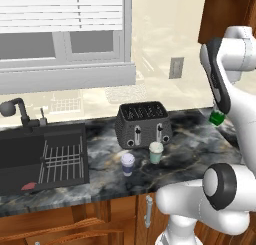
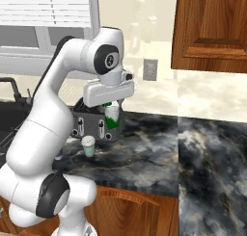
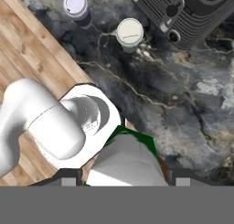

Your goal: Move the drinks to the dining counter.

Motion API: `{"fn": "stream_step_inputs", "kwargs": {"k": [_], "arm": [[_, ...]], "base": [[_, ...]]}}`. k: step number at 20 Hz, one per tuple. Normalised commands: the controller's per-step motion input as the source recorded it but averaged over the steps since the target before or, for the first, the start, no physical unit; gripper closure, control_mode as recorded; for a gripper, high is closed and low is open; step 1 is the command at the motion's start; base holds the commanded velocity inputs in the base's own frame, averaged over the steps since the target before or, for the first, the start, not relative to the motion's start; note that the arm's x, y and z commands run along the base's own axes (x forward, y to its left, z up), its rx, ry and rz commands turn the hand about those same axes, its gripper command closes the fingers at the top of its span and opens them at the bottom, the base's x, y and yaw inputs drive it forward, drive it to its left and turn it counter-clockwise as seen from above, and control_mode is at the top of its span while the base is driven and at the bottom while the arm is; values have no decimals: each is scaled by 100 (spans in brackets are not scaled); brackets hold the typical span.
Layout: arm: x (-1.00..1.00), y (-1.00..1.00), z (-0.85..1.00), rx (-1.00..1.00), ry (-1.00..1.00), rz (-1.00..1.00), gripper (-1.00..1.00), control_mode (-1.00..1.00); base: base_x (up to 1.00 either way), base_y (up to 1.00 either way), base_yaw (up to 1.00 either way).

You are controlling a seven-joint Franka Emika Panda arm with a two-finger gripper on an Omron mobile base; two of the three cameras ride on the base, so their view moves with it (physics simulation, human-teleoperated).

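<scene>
The dining counter [image 2: 212, 163] is lying at the right-base frame's lower right, to the right of the gripper [image 2: 112, 115], which is clamping the upright green bottle [image 2: 112, 117] at centre left, above the toaster [image 2: 91, 124] and pale green cup [image 2: 88, 146].

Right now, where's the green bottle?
In the gripper, lifted above the counter in the right base view, well clear of the toaster; both cups sit below to its left.
</scene>
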Motion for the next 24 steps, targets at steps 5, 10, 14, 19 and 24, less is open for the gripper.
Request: {"fn": "stream_step_inputs", "kwargs": {"k": [5,10,14,19,24], "arm": [[-16,0,25,0,-1,0,100,-100],[-16,0,29,0,-1,0,100,-100],[-13,0,26,0,-1,0,100,-100],[-10,0,27,0,0,0,100,-100],[0,0,0,0,0,0,100,100]], "base": [[0,0,0],[0,0,0],[0,0,0],[0,0,0],[-27,7,0]]}}
